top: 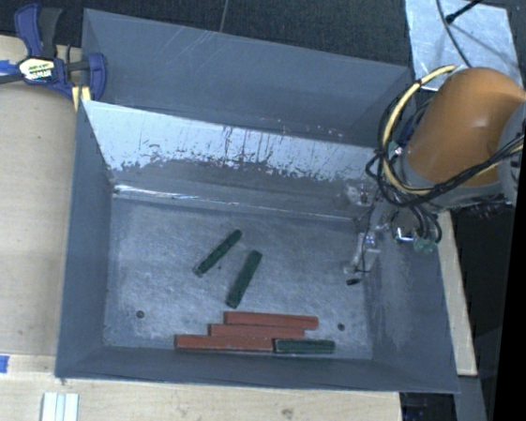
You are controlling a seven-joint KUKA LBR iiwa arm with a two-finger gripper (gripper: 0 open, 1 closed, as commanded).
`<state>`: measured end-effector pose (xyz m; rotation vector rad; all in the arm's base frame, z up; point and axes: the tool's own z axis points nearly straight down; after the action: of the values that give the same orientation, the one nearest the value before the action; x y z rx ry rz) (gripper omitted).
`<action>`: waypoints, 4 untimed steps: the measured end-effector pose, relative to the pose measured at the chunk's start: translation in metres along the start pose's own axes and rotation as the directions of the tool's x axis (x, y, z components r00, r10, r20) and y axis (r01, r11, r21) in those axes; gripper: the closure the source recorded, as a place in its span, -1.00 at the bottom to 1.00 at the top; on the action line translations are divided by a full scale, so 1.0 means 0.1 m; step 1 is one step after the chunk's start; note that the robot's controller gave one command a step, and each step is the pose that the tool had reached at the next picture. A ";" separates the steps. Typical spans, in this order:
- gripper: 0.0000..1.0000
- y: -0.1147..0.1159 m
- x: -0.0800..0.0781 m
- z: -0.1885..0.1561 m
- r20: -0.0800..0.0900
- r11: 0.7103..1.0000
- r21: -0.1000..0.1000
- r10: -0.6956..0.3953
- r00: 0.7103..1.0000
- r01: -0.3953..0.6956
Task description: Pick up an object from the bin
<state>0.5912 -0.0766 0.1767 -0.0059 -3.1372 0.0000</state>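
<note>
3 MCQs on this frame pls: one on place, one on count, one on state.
1. Where is the gripper?
A) near the right wall of the bin
B) at the left wall
C) over the front left corner

2. How many red-brown bars are there?
A) one
B) three
C) four

3. How do the two green sticks mid-bin lie?
A) crossed
B) standing upright
C) flat and apart

Key: 1A, it hangs by the right wall, away from all the pieces. 2B, three bars lie side by side at the front wall. 3C, bare floor shows between them.
</note>
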 end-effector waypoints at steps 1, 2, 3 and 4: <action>-1.00 0.50 0.62 1.09 0.002 0.984 0.001 -0.178 0.984 0.178; -1.00 0.09 0.99 0.76 0.004 0.971 0.004 -0.237 0.971 0.237; -1.00 0.62 0.95 0.77 0.004 1.000 -0.002 -0.027 1.000 0.027; -1.00 0.64 1.03 1.05 0.021 0.999 0.002 -0.037 0.999 0.037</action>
<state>0.4875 -0.0118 0.0726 0.0525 -3.1580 0.0022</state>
